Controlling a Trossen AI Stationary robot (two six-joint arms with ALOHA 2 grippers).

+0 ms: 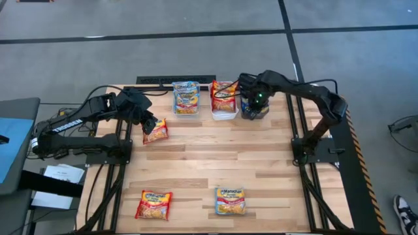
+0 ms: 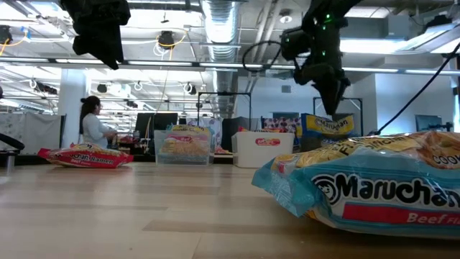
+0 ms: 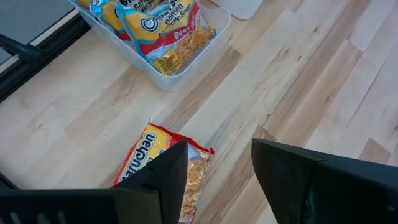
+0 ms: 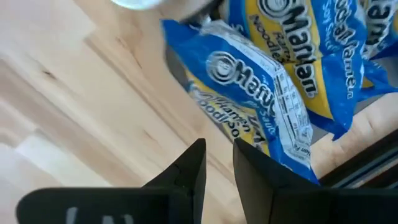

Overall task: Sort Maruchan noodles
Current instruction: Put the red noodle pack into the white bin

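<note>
1. Left hand (image 3: pixel 214 171) hangs open and empty above a red packet (image 3: pixel 163 171) on the bench (image 3: pixel 298 81); a skewed descent could crumple it
2. Right hand (image 4: pixel 217 163), closed on a blue packet, carries it beside other blue packets (image 4: pixel 261 93); it may snag one

Two black jointed metal arms (image 1: pixel 98 114), (image 1: pixel 307 94); white "TROSSEN" lettering on left arm link; green indicator light at right wrist; black cables along links; dark flat angular plastic fingers (image 3: pixel 168 180).
</note>
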